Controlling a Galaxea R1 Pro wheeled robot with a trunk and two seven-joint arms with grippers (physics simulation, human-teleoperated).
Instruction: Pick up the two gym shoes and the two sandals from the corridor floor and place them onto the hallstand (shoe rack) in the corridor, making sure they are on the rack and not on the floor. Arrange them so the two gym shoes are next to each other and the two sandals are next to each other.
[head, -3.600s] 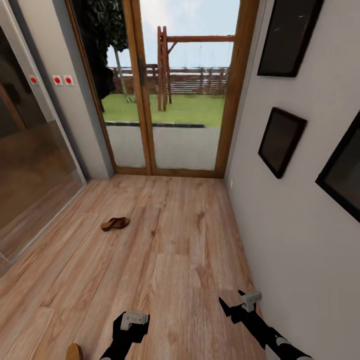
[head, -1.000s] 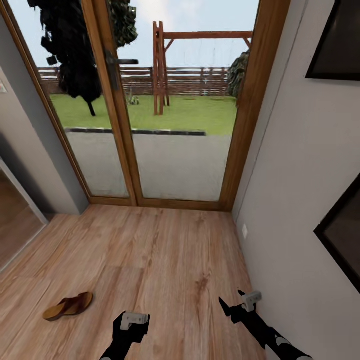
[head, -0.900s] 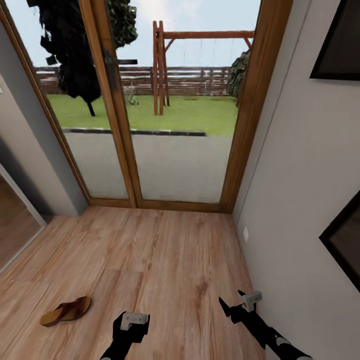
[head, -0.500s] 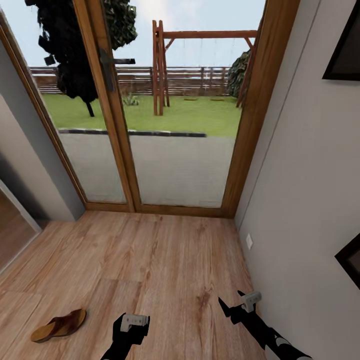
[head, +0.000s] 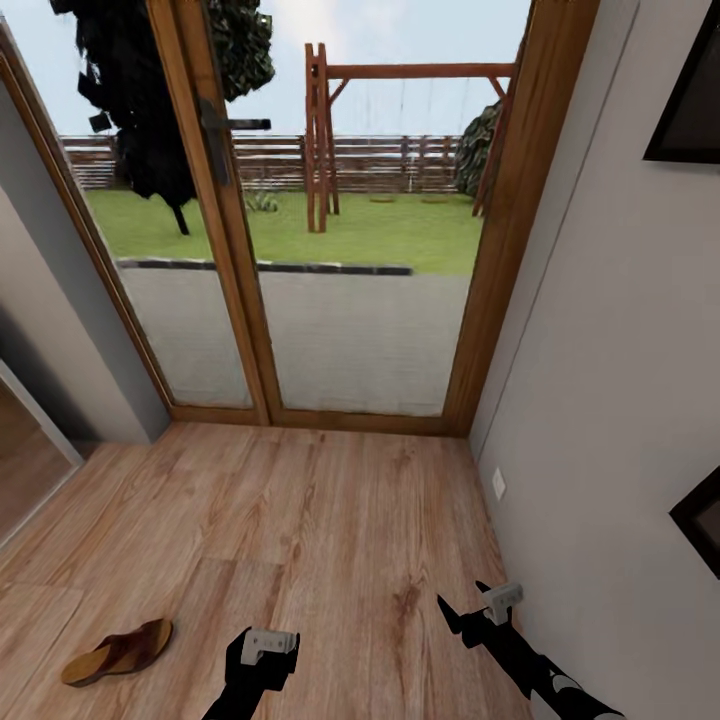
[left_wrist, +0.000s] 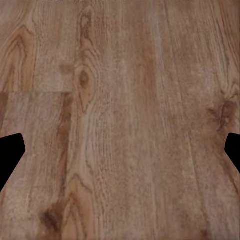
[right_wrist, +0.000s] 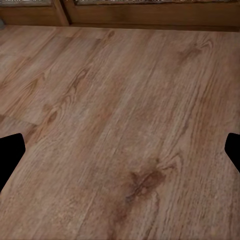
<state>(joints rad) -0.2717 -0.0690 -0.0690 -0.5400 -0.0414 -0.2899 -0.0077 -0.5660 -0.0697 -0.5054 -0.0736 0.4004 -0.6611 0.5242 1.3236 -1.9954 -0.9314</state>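
One brown sandal (head: 117, 651) with a tan insole lies on the corridor floor (head: 330, 520) at the lower left of the head view, a little to the left of my left gripper (head: 262, 655). That gripper hangs over bare planks, and its wrist view has a dark fingertip (left_wrist: 10, 155) at each side with only wood between, so it is open. My right gripper (head: 470, 610) is near the right wall, also open, its fingertips (right_wrist: 10, 157) wide apart over floor. The gym shoes and the hallstand are out of view.
A wood-framed glass double door (head: 330, 240) closes the corridor ahead, with a garden behind it. A grey wall (head: 600, 400) with dark picture frames (head: 690, 100) runs along the right. A glass panel (head: 30, 440) stands at the left.
Over the earlier frames the view has moved toward the door, so the sandal slid down and left in the picture. In the last half second nothing has shifted. Both arms keep their pose.
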